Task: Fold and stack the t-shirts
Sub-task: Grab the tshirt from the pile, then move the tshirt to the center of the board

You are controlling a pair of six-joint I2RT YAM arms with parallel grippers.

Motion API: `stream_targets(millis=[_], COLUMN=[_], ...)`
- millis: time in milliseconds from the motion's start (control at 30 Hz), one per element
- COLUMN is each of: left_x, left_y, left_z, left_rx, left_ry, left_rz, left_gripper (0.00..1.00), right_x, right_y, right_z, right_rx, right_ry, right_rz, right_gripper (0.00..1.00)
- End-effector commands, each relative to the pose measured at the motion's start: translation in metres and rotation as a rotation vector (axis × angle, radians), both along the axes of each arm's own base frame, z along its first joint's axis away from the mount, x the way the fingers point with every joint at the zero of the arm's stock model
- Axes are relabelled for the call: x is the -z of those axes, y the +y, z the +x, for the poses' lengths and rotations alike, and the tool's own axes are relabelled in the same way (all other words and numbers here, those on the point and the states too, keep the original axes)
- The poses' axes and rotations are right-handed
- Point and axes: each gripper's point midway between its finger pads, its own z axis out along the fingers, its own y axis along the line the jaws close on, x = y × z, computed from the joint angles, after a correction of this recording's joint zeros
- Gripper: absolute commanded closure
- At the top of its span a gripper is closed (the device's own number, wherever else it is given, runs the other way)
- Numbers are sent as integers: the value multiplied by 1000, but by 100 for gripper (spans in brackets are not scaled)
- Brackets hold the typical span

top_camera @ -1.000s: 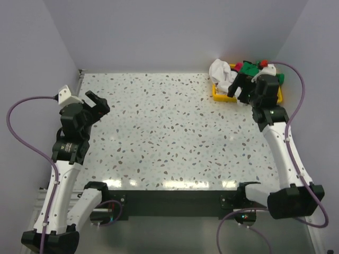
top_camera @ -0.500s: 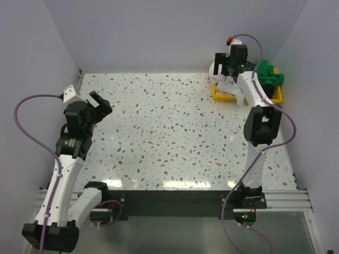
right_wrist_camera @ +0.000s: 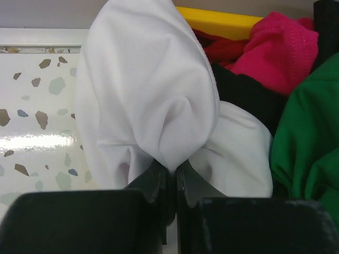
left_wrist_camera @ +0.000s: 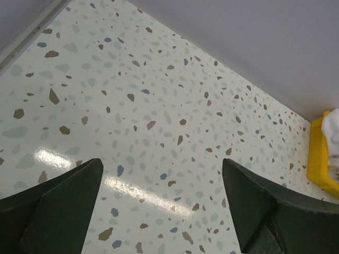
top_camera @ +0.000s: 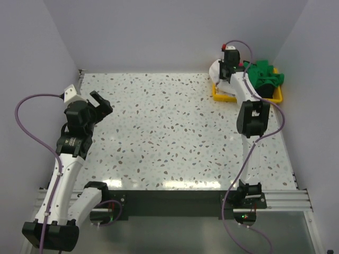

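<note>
The right gripper (right_wrist_camera: 170,172) is pinching the white t-shirt (right_wrist_camera: 153,95) at the far-right yellow bin (right_wrist_camera: 222,20); the left gripper (left_wrist_camera: 161,174) is hanging open.

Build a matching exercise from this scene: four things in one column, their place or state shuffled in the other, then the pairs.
1. left gripper
2. right gripper
3. green t-shirt
4. yellow bin

A. shut on the white t-shirt
B. far right corner of the table
C. open, holding nothing
D. lying in the bin

Pairs: 1-C, 2-A, 3-D, 4-B.
</note>
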Motion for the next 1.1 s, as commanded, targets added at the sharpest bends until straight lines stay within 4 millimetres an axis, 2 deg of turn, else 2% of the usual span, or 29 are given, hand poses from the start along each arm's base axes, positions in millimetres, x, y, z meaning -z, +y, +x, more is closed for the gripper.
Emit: stream_targets(millis=[0, 67, 100, 167, 200, 267, 300, 367, 400, 433, 467, 500, 533, 633, 667, 733, 767, 833, 867, 933, 967, 1033, 1067], left_x=[-12, -12, -13, -13, -14, -16, -16, -18, -20, -21, -22, -25, -27, -32, -32, -35, -37, -37, -38, -40, -42, -45, -45], left_y=[2, 2, 2, 1, 1, -1, -2, -4, -6, -7, -10, -11, -11, -12, -11, -11, -10, -10, -10, -9, -7, -5, -2], left_z=[5, 5, 5, 4, 3, 3, 3, 2, 1, 0, 0, -2, -3, -9, -11, -15, -20, -24, -29, -35, -40, -47, -52], left_rx=[-3, 0, 1, 3, 4, 12, 15, 27, 34, 41, 54, 59, 61, 62, 61, 63, 60, 59, 58, 55, 48, 35, 22], left_ry=[-50, -51, -53, -55, -60, -65, -65, -73, -78, -79, -82, -91, -98, -115, -112, -116, -118, -118, -123, -129, -133, -137, -133], left_rz=[12, 12, 10, 8, 5, -2, -6, -14, -18, -22, -28, -32, -37, -46, -48, -47, -49, -50, -54, -56, -54, -54, -49], left_gripper=[0, 0, 0, 0, 0, 0, 0, 0, 0, 0, 0, 0, 0, 0, 0, 0, 0, 0, 0, 0, 0, 0, 0], right_x=[-58, -78, -102, -130, -163, -193, -224, -250, -262, -289, -298, -309, -332, -360, -380, -397, -412, -424, -433, -440, -443, -449, -451], right_y=[5, 13, 16, 19, 20, 26, 29, 36, 46, 50, 56, 70, 75, 108, 111, 138, 151, 174, 194, 216, 236, 250, 263], right_z=[6, 5, 1, -5, -15, -27, -42, -60, -69, -85, -94, -103, -120, -150, -168, -192, -211, -234, -253, -274, -294, -311, -325], right_rx=[-23, -81, -90, -102, -106, -127, -133, -152, -171, -188, -204, -238, -262, -382, -396, -499, -542, -637, -697, -785, -884, -941, -1005], right_ry=[-126, -162, -200, -242, -294, -338, -387, -416, -432, -476, -484, -503, -546, -612, -664, -697, -732, -745, -746, -734, -722, -710, -701], right_rz=[28, 35, 43, 63, 71, 92, 94, 85, 84, 79, 81, 89, 95, 139, 153, 211, 241, 288, 343, 413, 458, 527, 554], right_gripper=[100, 100, 100, 100, 100, 100, 100, 100, 100, 100, 100, 100, 100, 100, 100, 100, 100, 100, 100, 100, 100, 100, 100])
